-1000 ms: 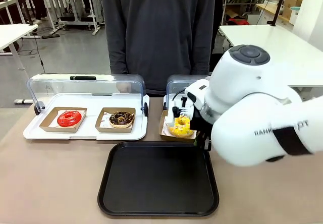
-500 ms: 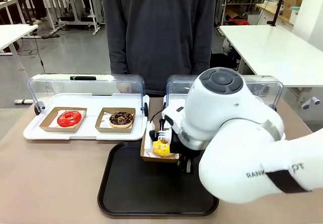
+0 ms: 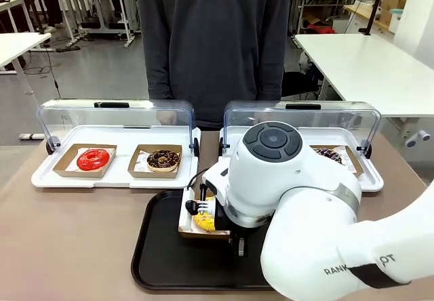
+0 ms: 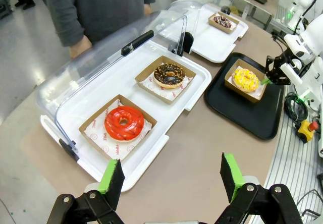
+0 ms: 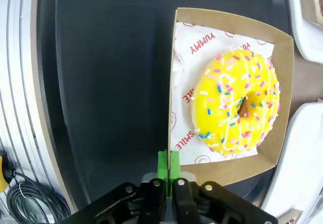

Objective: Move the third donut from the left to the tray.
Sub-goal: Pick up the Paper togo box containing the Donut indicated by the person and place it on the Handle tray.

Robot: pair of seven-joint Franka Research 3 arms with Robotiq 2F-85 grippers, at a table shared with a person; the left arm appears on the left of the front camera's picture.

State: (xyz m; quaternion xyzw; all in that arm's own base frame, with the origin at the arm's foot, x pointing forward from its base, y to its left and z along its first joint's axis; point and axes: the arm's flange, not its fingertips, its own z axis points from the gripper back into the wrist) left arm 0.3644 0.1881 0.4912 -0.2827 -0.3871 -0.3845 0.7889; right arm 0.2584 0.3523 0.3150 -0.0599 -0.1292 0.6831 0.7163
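Over tray [image 5: 101, 82] | right end effector [image 5: 169, 166] pinching holder [image 5: 282, 98] edge | yellow donut [image 5: 237, 103] just beyond

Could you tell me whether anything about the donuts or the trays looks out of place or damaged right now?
Nothing stands out. The yellow donut sits intact in its cardboard holder over the black tray, the right tool pinching the holder's edge; the red donut and chocolate donut sit neatly.

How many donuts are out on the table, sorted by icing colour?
Red icing: 1, the red donut in the left display tray.
Chocolate icing: 2, one chocolate donut beside the red one, another chocolate donut in the farther display tray.
Yellow icing with sprinkles: 1, the yellow donut in its cardboard holder over the black tray, held by the right gripper.
Total: 4 donuts.
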